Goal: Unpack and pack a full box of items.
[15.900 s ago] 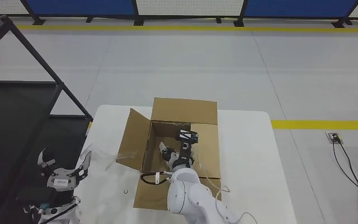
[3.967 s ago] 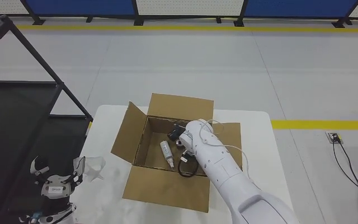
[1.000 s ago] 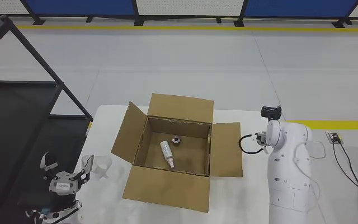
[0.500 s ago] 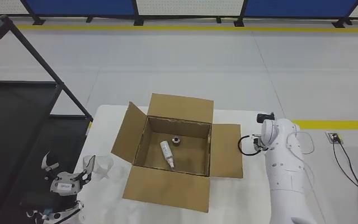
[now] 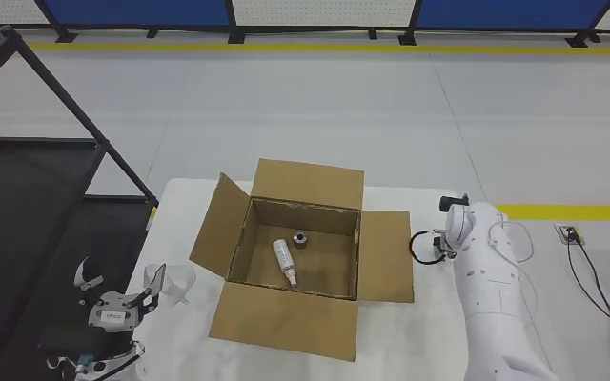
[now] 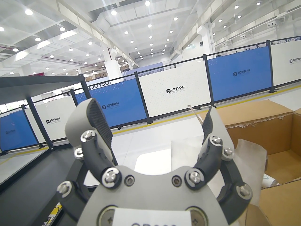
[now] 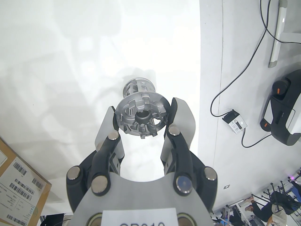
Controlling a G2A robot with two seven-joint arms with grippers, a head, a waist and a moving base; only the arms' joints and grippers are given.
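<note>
now the right gripper (image 7: 142,114) hangs over bare table (image 5: 429,324) to the right of the box (image 5: 310,181), jaws clamped on a metal hub (image 7: 140,105) standing on the surface. four seconds ago this arm was down inside the box; a second ago it was already out beside the right flap, and since then it has only shifted a little. so one more item has come out, and the unpacking half looks close to done: a bottle (image 5: 284,259) and a small ring (image 5: 299,237) are all that lie on the box floor. the likely next step is to open the jaws and let go of the hub. the left gripper (image 6: 151,118) waits off the table's left edge, jaws apart and empty, near a clear wrap (image 5: 178,279), having barely drifted.
</note>
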